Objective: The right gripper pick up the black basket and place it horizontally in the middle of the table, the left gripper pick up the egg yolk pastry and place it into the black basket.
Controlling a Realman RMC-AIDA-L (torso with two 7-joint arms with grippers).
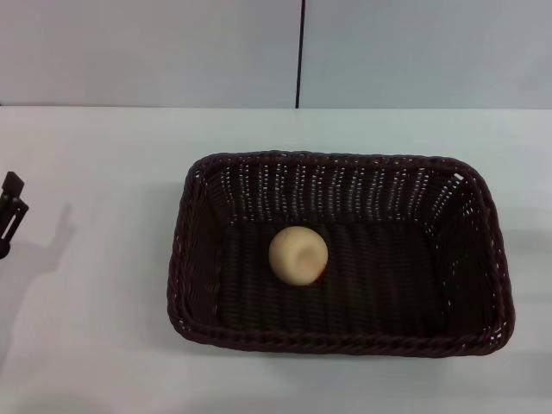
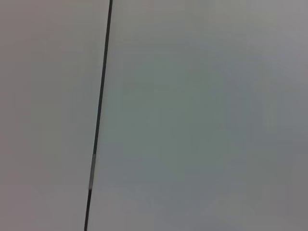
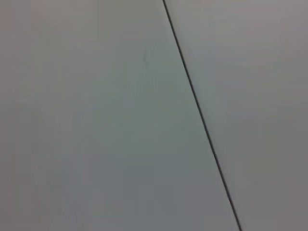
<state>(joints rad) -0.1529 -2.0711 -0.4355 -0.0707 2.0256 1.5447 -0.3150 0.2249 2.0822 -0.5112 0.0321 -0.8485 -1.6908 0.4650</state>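
1. The black basket (image 1: 341, 254) lies lengthwise across the white bench (image 1: 95, 345), a little right of centre in the head view, and the egg yolk pastry (image 1: 298, 255) sits on its floor, left of the basket's middle. Judged from this, both placements look done.
2. The left gripper (image 1: 10, 220) shows only as a dark sliver at the bench's left edge, well apart from the basket. Too little of it shows to tell how its jaws stand.
3. The right gripper is not in view. Both wrist views show only a pale wall with a dark seam.
4. Little is left to go wrong. The pastry is round and loose, so a knock to the basket could roll it across the floor.
5. An arm sweeping back low over the bench might catch the braided rim and skew the basket.
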